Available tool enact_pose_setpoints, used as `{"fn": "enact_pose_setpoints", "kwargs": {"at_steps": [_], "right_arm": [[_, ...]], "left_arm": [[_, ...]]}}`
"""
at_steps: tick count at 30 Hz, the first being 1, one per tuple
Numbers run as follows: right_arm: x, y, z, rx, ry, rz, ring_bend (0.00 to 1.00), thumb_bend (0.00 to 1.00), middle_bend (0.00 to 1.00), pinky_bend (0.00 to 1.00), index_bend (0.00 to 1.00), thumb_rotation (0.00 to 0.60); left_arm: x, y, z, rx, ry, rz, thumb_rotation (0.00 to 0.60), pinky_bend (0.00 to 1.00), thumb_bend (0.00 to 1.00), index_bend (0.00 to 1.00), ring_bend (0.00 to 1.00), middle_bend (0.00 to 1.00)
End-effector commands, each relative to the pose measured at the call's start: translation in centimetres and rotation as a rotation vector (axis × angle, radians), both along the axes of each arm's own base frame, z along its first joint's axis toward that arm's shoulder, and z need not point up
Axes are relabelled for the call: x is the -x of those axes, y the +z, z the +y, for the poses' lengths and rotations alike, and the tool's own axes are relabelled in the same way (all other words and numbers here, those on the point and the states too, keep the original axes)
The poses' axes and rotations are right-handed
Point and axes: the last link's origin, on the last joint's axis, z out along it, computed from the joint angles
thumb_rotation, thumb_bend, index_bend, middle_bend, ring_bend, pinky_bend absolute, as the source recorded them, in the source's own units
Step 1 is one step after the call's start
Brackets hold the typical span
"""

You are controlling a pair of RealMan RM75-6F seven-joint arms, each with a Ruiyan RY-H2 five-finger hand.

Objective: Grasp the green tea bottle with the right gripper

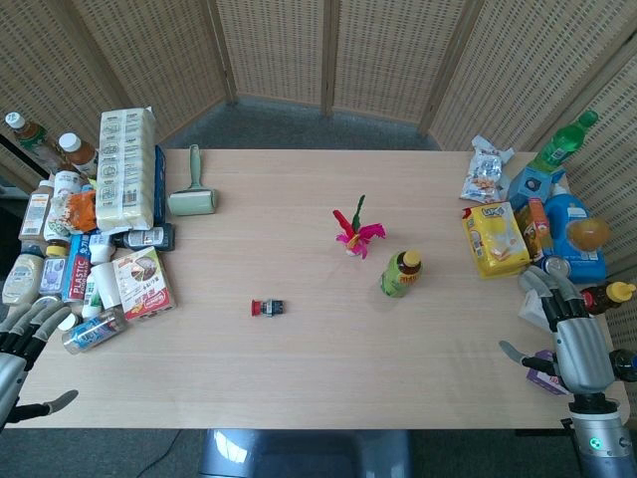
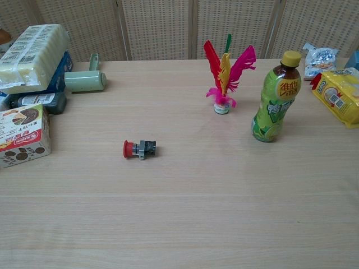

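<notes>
The green tea bottle (image 1: 400,274) (image 2: 275,98) stands upright right of the table's middle, with a yellow cap and a green label. My right hand (image 1: 572,334) hovers at the table's right edge, well to the right of the bottle, fingers apart and holding nothing. At the left front corner my left hand (image 1: 25,339) is also open and empty. Neither hand shows in the chest view.
A feathered shuttlecock (image 1: 355,234) (image 2: 224,73) stands just left of and behind the bottle. A small red-capped button part (image 1: 267,308) (image 2: 139,149) lies mid-table. Snack bags (image 1: 495,237) and bottles crowd the right edge; boxes, bottles and a lint roller (image 1: 192,189) fill the left side.
</notes>
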Motion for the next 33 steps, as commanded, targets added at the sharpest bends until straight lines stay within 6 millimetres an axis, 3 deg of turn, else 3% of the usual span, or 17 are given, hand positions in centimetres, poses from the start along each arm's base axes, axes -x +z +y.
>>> {"fn": "enact_pose_setpoints", "kwargs": {"at_steps": [1, 8, 13, 25, 33], "right_arm": [[0.0, -0.1, 0.0, -0.007, -0.002, -0.005, 0.0, 0.0, 0.0, 0.0, 0.02, 0.6], [0.3, -0.8, -0.6, -0.092, -0.022, -0.088, 0.0, 0.0, 0.0, 0.0, 0.02, 0.6], [0.3, -2.8, -1.6, -0.2, -0.044, -0.182, 0.0, 0.0, 0.0, 0.0, 0.01, 0.6], [1.3, -8.8, -7.9, -0.42, -0.178, -0.456, 0.0, 0.0, 0.0, 0.0, 0.0, 0.6], [0.1, -12.0, -11.4, -0.502, -0.213, -0.556, 0.0, 0.0, 0.0, 0.0, 0.0, 0.6]], "left_arm": [[0.0, 0.0, 0.0, -0.001, 0.0, 0.0, 0.6, 0.0, 0.0, 0.0, 0.0, 0.0], [-0.1, 0.1, 0.0, -0.006, -0.004, -0.005, 0.6, 0.0, 0.0, 0.0, 0.0, 0.0], [0.1, 0.4, 0.2, -0.015, 0.002, -0.016, 0.6, 0.0, 0.0, 0.0, 0.0, 0.0], [0.3, 0.6, 0.6, -0.025, 0.013, -0.021, 0.6, 0.0, 0.0, 0.0, 0.0, 0.0], [0.5, 0.1, 1.1, -0.018, 0.03, -0.01, 0.6, 0.0, 0.0, 0.0, 0.0, 0.0]]}}
